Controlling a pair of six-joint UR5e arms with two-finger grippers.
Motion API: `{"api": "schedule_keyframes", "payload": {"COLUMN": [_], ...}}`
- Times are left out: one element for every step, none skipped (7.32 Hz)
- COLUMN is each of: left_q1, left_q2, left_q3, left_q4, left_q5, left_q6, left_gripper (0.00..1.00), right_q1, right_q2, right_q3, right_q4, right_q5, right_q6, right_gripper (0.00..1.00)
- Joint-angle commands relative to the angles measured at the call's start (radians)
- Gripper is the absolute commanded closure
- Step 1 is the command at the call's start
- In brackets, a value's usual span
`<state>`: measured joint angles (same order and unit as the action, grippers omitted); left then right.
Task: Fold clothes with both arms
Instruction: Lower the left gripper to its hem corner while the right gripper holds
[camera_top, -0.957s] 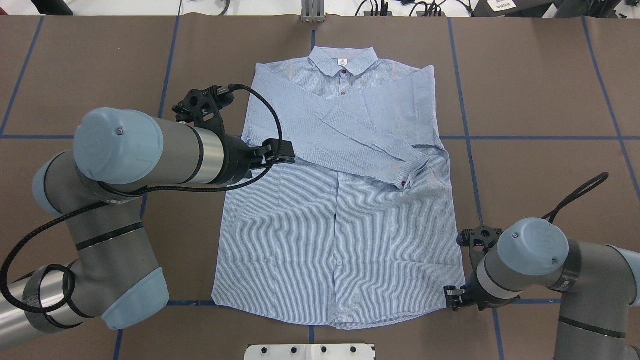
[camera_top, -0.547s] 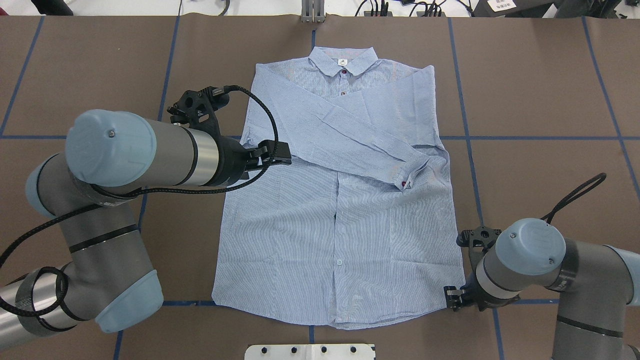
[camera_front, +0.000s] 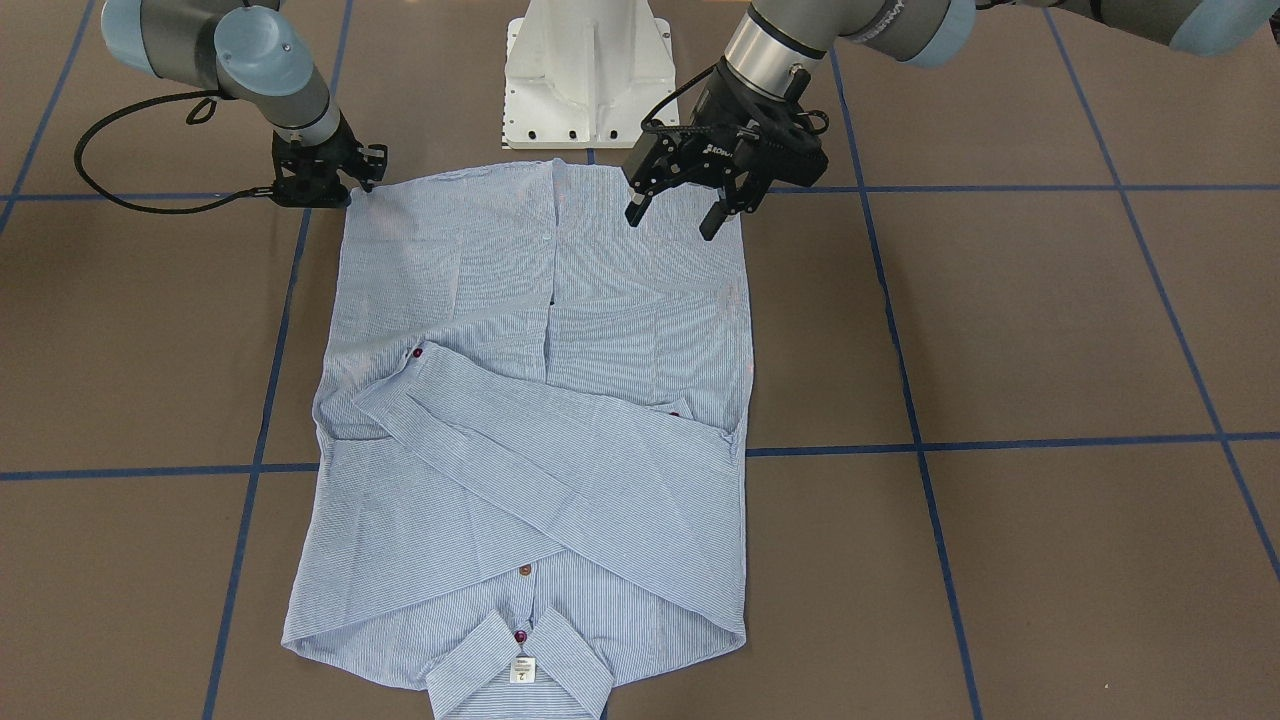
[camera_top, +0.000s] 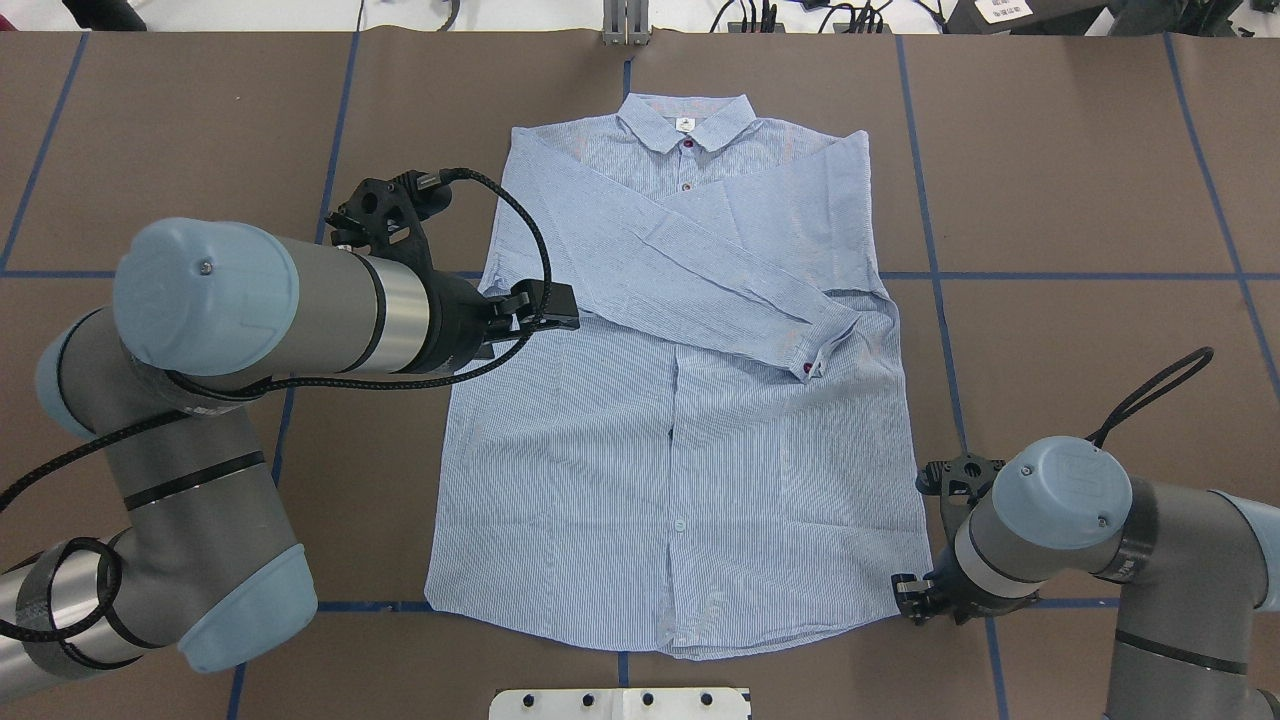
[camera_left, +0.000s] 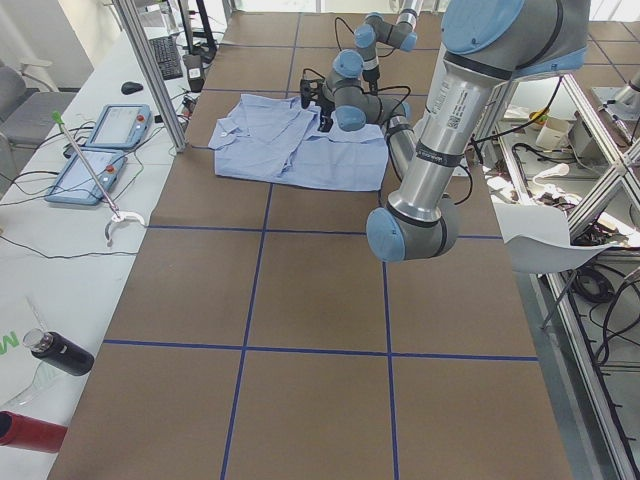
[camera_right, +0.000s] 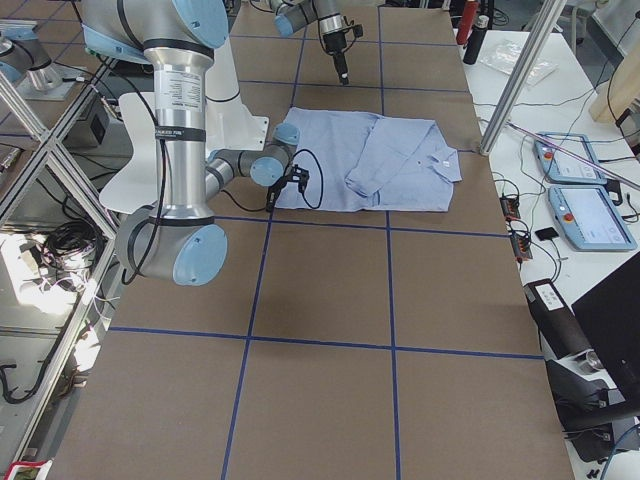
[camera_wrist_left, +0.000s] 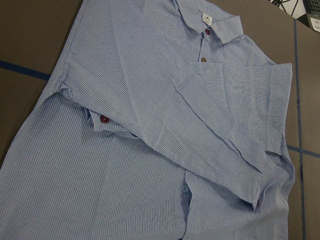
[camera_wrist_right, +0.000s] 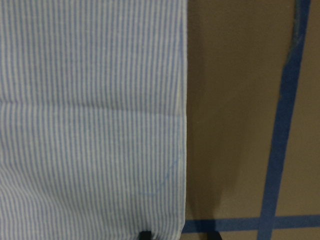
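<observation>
Light-blue striped button-up shirt (camera_top: 680, 480) lies flat on the brown table (camera_top: 1050, 200); black right gripper (camera_top: 905, 600) straddles one hem corner, narrowly parted, so it should pinch that corner first, while the wide-spread black left gripper (camera_front: 671, 222) still hovers.

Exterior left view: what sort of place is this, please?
Probably a robotics laboratory: a large brown table gridded with blue tape, two grey-blue handheld control tablets on the white side bench, and silver aluminium frame posts.
</observation>
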<state>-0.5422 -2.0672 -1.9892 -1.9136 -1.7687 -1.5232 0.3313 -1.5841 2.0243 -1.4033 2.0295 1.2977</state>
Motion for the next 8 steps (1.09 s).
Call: {"api": "schedule_keyframes", "payload": {"left_q1": [0.001,0.001,-0.001,-0.001,-0.001,-0.001,0.001,0.002], "left_q2": [-0.001,-0.001,0.001,0.001,0.001,0.001,0.010,0.025], "left_q3": [-0.010,-0.010,-0.008,-0.008,-0.008,-0.008,-0.008,-0.008], "left_q4": [0.013,0.015,0.015,0.015,0.015,0.015,0.015,0.015], "left_q5": [0.000,0.000,0.000,0.000,0.000,0.000,0.000,0.000], "left_q6": [0.000,0.000,0.000,0.000,0.000,0.000,0.000,-0.005], "left_gripper": [0.00,0.00,0.00,0.00,0.00,0.00,0.00,0.00], "right_q1": [0.000,0.000,0.000,0.000,0.000,0.002,0.000,0.002], "right_q2": [0.001,0.001,0.001,0.003,0.006,0.012,0.016,0.018], "right_q3": [-0.001,-0.001,0.001,0.001,0.007,0.014,0.033,0.065], "right_q4": [0.000,0.000,0.000,0.000,0.000,0.000,0.000,0.001], "right_q5": [0.000,0.000,0.001,0.001,0.001,0.003,0.003,0.003], "right_q6": [0.000,0.000,0.000,0.000,0.000,0.000,0.000,0.002], "right_gripper": [0.57,0.70,0.87,1.00,1.00,1.00,1.00,1.00]}}
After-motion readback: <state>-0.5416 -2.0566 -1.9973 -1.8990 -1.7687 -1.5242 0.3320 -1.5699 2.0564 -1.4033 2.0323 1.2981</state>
